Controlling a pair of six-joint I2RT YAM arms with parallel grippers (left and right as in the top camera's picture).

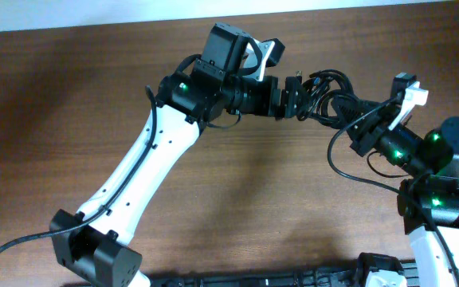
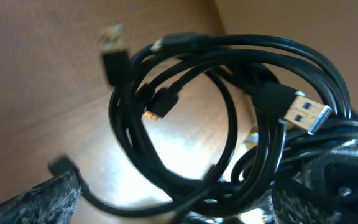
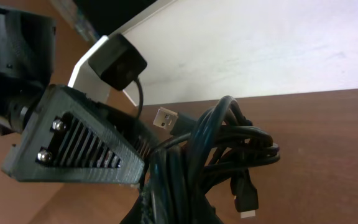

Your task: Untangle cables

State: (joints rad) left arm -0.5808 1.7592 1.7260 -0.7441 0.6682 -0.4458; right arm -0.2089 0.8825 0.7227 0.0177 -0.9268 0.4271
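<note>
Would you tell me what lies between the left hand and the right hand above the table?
The tangled bundle of black cables lies there, reaching from the left hand to the right hand; the overhead view shows it.

Looks like a robotics lab bench, not a home or shop. Two white-and-black robot arms, left [image 1: 146, 171] and right [image 1: 433, 199], sit at a plain wood-grain worktop [image 1: 54, 104] pushed against a bare white wall [image 3: 260, 43]. Green status lights [image 1: 183, 86] glow on the joints. A small camera [image 3: 118, 64] on a white bracket rides on the left wrist. The test piece is a bundle of black USB cables [image 1: 325, 96] between the arm tips.
</note>
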